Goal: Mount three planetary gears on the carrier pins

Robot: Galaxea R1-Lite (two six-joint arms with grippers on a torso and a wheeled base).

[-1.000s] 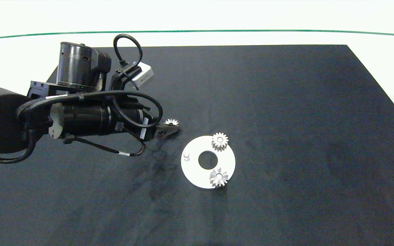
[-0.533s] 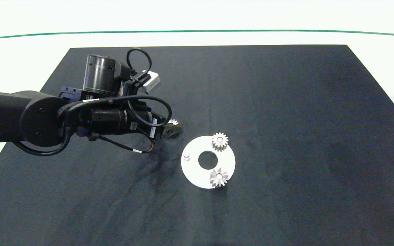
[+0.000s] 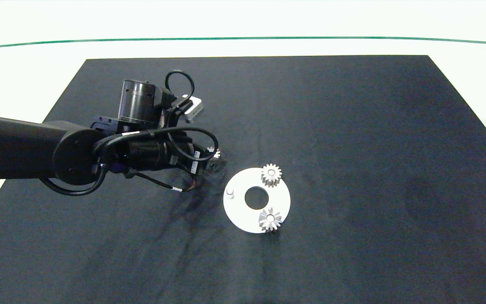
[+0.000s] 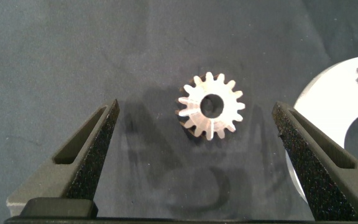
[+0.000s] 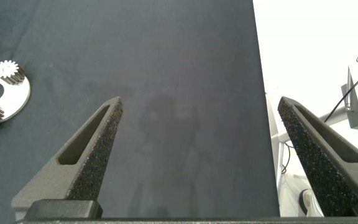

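Your left gripper (image 4: pixel 194 124) hangs with jaws spread wide, gripping nothing; the loose small silvery toothed metal gear (image 4: pixel 211 106) lies flat on the black mat (image 3: pixel 352 126) between them, touching neither. Beside them, the flat white round disc (image 3: pixel 256 199) carries two gears (image 3: pixel 271 174) on pins; one white pin (image 3: pixel 230 194) stands bare. Your right gripper (image 5: pixel 201 124) hangs wide open, well apart.

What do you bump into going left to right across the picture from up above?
Left arm → left gripper over the loose gear → bare pin → white disc's hole → two gears on their pins, far one and near one.
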